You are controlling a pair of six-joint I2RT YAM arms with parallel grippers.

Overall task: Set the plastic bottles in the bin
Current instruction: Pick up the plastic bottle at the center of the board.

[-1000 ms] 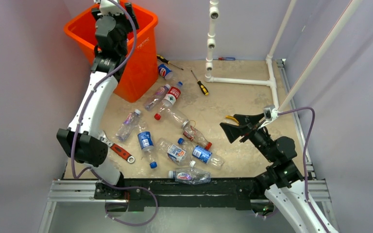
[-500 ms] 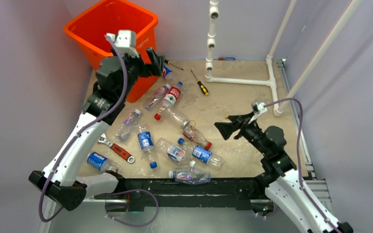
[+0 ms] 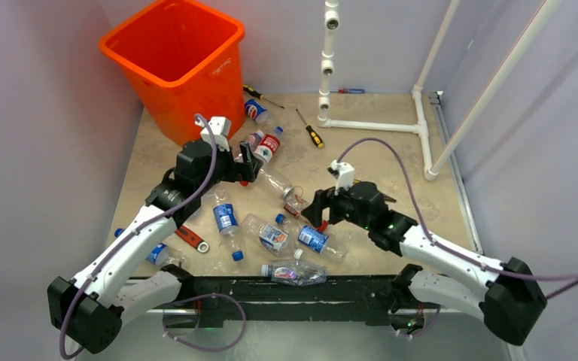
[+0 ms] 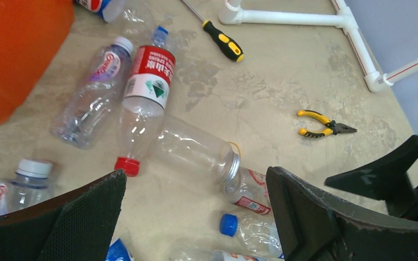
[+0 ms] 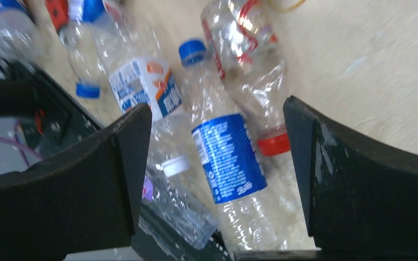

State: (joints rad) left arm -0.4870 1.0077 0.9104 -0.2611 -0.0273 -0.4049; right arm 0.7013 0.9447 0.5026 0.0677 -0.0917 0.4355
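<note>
Top camera overhead, whole table [image 3: 391,154] seen; wrist cameras close, angled down; all share blue-capped bottle [image 5: 226,157]

Hand tools and a white pipe frame on a beige, marbled worktop [image 3: 376,109].
The pipe frame [image 3: 369,125] fills the far right corner, its base pipes lying flat and one jointed post upright. A blue-handled screwdriver [image 3: 350,91] lies along the far edge beside that post. A yellow-and-black screwdriver [image 3: 310,133] lies just beside the frame's left end, and a dark-handled screwdriver [image 3: 254,92] lies further left. Yellow-handled pliers [image 4: 321,124] lie right of centre. A red-handled wrench [image 3: 190,237] lies towards the near left corner.
</note>
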